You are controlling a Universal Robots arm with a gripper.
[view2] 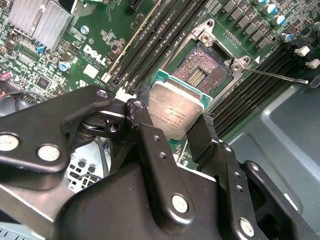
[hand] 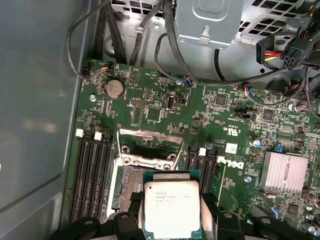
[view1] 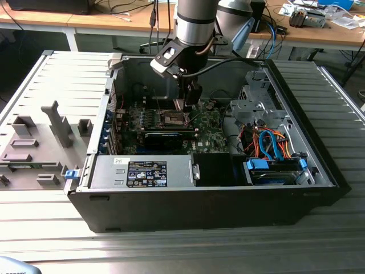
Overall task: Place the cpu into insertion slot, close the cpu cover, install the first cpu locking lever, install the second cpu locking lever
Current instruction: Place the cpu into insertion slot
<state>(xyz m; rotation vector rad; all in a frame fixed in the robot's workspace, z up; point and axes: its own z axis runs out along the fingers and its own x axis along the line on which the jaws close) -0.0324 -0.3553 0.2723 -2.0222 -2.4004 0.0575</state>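
Above the open insertion slot point(view2: 202, 70) of the green motherboard point(hand: 200, 110), inside a black desktop computer case point(view1: 199, 205), the arm's black gripper point(view2: 175, 112) hangs with its two fingers clamped on opposite edges of the cpu point(view2: 176, 111), a small thin square chip with a flat silvery-grey metal top. In both wrist views the cpu is held level, metal side up, and overlaps one side of the slot's bare contact field; it appears to be clear of the slot, not seated. The cpu cover point(hand: 150, 150), a thin silver-grey metal frame with an open window, stands tipped back at the slot's far edge. A thin silver wire lever point(view2: 280, 76) reaches out from one corner of the slot.

By my reading, the first step, placing the cpu, is in hand, and cover and levers remain undone. Seating calls for the chip square to the slot's frame, centred and flat, since its contacts would handle any skew poorly.
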